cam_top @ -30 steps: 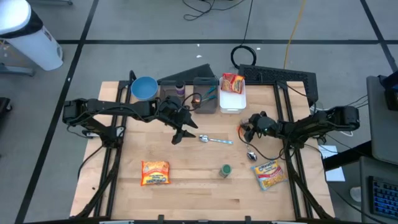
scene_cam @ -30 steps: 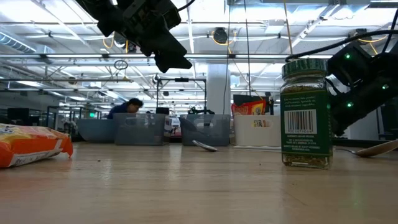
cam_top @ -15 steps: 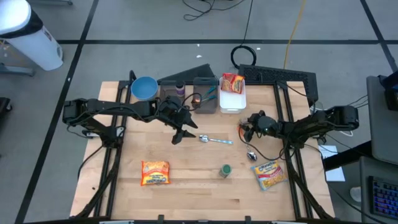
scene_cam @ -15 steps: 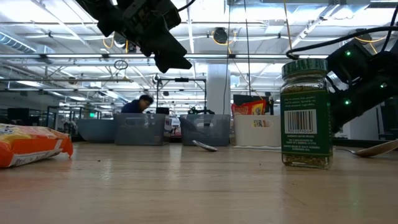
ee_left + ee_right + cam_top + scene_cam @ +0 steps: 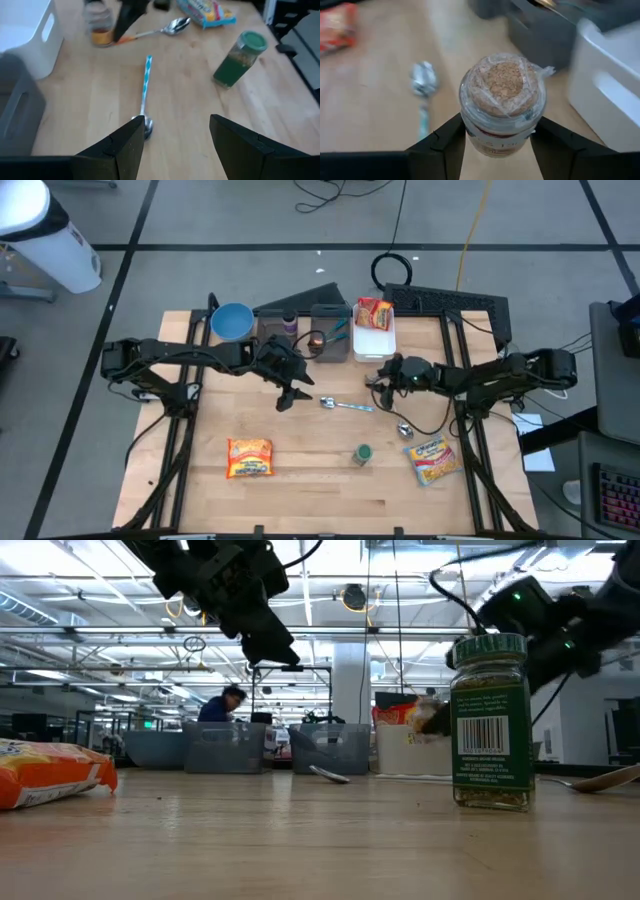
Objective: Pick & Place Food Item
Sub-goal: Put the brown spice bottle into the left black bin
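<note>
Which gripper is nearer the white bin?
Right. The right gripper, shut on a cork-topped jar, sits just in front of the white bin; the left gripper hangs open farther left, mid-table.

Green-lidded spice jar, orange packet, blue bowl, white bin.

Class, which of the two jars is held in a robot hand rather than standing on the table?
The cork-topped jar, gripped by the right hand; the green-lidded jar stands free.

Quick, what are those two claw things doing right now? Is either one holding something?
Left gripper: open, empty, above the blue-handled metal spoon.
Right gripper: closed on a small cork-topped glass jar, beside the white plastic bin.
</note>
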You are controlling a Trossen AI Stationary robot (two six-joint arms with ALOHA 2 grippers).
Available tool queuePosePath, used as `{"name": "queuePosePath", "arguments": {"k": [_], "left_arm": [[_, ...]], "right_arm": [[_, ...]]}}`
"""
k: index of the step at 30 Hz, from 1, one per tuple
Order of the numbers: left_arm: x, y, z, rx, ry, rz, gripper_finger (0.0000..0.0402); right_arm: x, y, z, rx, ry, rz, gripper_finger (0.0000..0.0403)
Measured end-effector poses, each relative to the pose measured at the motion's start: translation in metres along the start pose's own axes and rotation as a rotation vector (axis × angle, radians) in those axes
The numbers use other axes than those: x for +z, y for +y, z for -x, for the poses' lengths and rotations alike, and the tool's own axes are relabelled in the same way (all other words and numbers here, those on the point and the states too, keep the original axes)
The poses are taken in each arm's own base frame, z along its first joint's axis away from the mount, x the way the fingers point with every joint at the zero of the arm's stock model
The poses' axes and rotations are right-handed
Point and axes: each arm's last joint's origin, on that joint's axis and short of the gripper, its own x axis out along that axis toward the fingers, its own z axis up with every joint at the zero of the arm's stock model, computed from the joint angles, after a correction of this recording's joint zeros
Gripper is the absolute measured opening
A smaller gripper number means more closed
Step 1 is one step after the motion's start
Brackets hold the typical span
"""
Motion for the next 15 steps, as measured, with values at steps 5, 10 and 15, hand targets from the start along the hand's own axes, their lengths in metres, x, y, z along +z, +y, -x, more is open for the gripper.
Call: {"name": "queuePosePath", "arguments": {"k": [5, 10, 15], "left_arm": [[-0.003, 0.001, 0.000, 0.050, 0.031, -0.001, 0.0234], [0.004, 0.001, 0.003, 0.068, 0.051, -0.032, 0.0234], [0.029, -0.006, 0.014, 0.108, 0.074, -0.104, 0.0234]], "right_arm": [[0.035, 0.019, -0.007, 0.104, -0.013, 0.087, 0.0182], [0.058, 0.036, -0.013, 0.167, -0.041, 0.158, 0.0179], [0.065, 0.042, -0.021, 0.210, -0.036, 0.175, 0.0183]]}}
